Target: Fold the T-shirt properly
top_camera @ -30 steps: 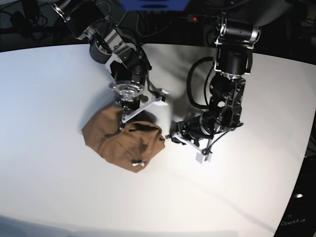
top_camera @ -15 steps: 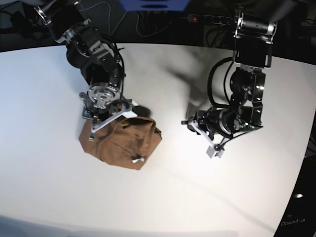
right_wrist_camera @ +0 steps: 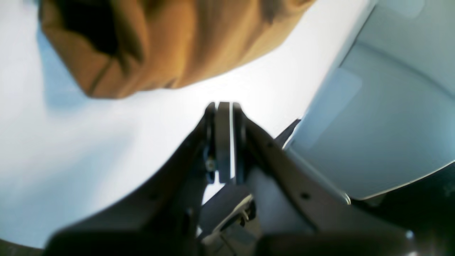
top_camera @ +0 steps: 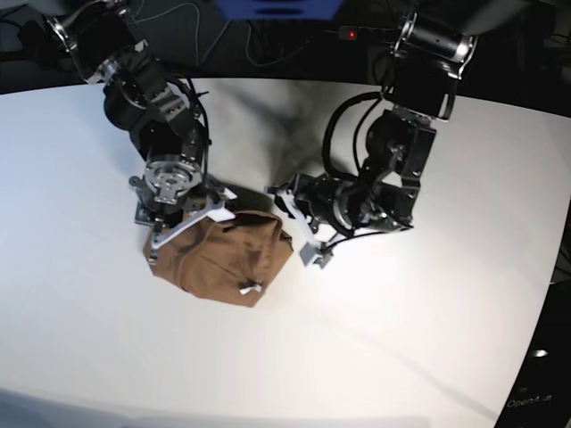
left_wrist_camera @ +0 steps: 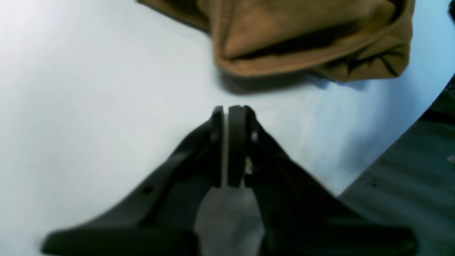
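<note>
White table bears the bunched T-shirt; dark cables behind.

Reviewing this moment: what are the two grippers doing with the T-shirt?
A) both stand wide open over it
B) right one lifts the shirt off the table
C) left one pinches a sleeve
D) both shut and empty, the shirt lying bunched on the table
D: the left gripper and right gripper show closed pads with nothing between them, while the T-shirt lies bunched on the table.
</note>
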Robot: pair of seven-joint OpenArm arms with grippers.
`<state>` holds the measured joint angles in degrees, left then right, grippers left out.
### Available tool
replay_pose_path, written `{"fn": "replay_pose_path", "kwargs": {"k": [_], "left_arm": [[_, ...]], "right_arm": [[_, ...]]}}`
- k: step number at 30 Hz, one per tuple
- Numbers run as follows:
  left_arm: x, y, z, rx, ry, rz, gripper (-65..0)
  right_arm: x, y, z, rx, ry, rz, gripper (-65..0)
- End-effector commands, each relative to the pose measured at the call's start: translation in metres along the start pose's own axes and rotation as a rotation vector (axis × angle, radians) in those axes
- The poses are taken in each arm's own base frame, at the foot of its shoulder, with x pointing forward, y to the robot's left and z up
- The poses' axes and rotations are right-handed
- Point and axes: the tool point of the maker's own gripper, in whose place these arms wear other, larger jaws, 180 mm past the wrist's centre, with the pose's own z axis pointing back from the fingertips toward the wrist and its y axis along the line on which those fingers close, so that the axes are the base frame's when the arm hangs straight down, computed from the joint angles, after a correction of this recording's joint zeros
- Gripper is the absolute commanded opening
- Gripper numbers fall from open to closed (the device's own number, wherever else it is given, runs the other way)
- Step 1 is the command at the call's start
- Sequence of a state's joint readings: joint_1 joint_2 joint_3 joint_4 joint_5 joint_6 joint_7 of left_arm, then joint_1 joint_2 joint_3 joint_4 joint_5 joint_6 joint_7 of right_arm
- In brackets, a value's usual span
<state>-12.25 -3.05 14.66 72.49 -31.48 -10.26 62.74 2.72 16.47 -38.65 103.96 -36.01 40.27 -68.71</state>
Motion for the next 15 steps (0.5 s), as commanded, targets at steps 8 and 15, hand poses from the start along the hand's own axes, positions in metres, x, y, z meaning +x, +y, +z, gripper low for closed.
{"fn": "replay_pose_path", "kwargs": {"k": [8, 15], "left_arm": [[0.007, 0.03, -0.033, 0.075, -0.022, 0.045, -62.4], [0.044, 0.04, -0.041, 0.095, -0.133, 0.074, -62.4]], "right_arm": [[-0.022, -0.022, 0.001, -0.05, 0.055, -0.064, -64.6], [-0.05, -0.03, -0.003, -0.056, 0.11, -0.147, -65.0]]}}
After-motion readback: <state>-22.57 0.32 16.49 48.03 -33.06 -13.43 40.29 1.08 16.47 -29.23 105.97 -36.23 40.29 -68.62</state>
